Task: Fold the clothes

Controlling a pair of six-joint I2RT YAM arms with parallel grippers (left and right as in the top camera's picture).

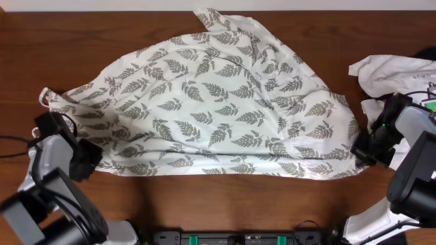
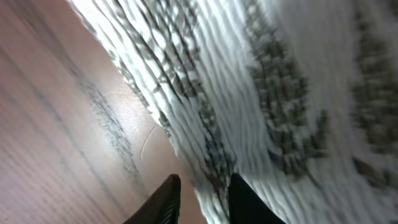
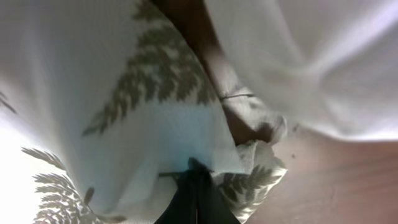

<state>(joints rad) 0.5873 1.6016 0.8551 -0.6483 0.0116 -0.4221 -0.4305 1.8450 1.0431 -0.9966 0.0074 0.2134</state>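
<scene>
While the clothes (image 1: 218, 102) lie spread, one corner is pinched tight by the right gripper (image 3: 198, 177), the hem narrowly straddled by the left gripper (image 2: 204, 198), hold unclear.

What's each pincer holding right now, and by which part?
Right pincer is shut on the fern-print garment at its right edge. Left pincer straddles the left hem; whether it grips, cannot tell.

There is one fern-printed garment (image 1: 218, 102) and one white garment (image 1: 392, 71) with a graphic print, so two garments in all, on one wooden table (image 1: 225, 204). There are two grippers: one left gripper (image 1: 90, 160) and one right gripper (image 1: 360, 148).
</scene>
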